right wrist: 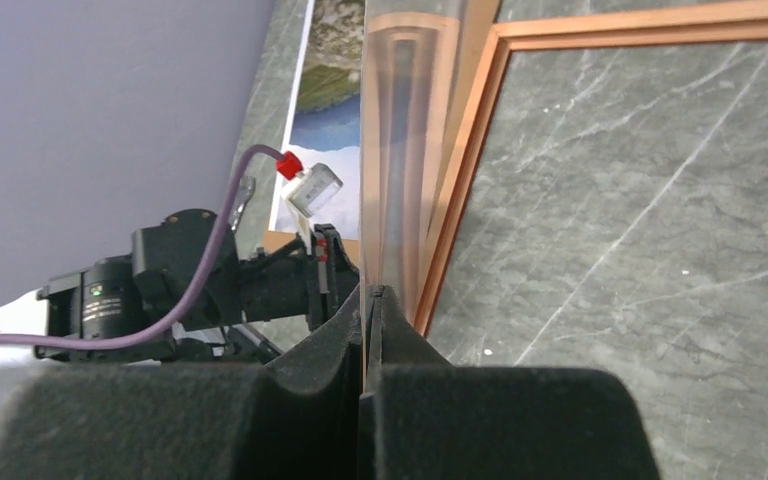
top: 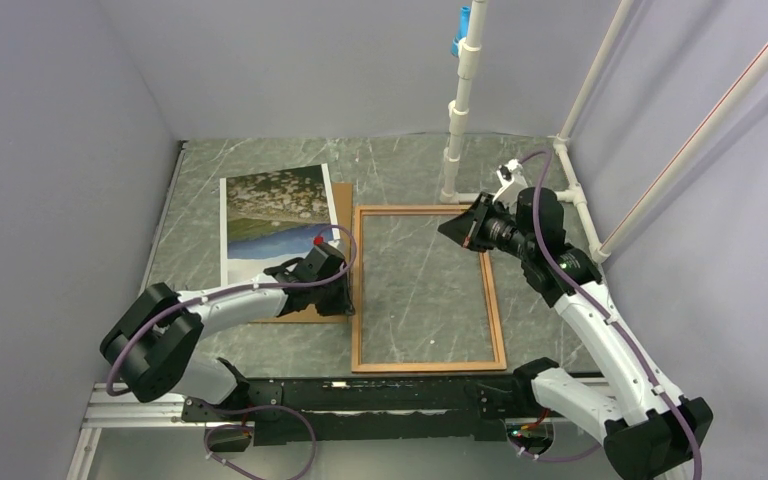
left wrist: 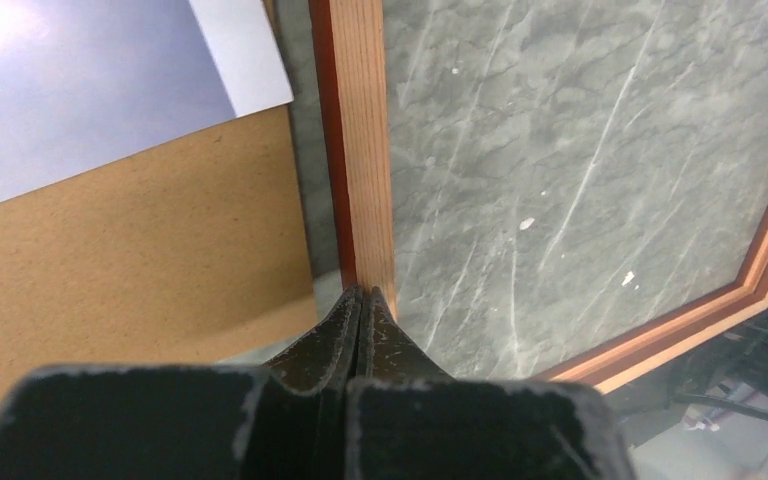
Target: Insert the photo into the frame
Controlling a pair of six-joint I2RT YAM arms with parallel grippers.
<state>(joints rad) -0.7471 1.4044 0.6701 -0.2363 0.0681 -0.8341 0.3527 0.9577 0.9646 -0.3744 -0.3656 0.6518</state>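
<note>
Photo (top: 270, 215): lies flat, picture side up, on the left half of the table (top: 260, 160). Its long axis runs from the near side to the far side. The meadow end points away from the arms and the pale sky end points toward them.
Board (top: 295, 312): a brown sheet under the photo, showing at the photo's near and right edges. It sits just beside the frame, with a thin strip of table between them.
Frame (top: 427, 365): lies flat in the middle of the table, right of the photo. Its long axis also runs near to far, roughly parallel to the photo.
Left gripper (top: 338, 290): low at the frame's left rail. Its fingers (left wrist: 345, 325) are pressed together, tips against the rail, with nothing seen between them.
Right gripper (top: 447, 229): above the frame's far right corner. Its fingers are pinched on the edge of a thin clear pane (right wrist: 395, 150), seen nearly edge-on from the right wrist.
</note>
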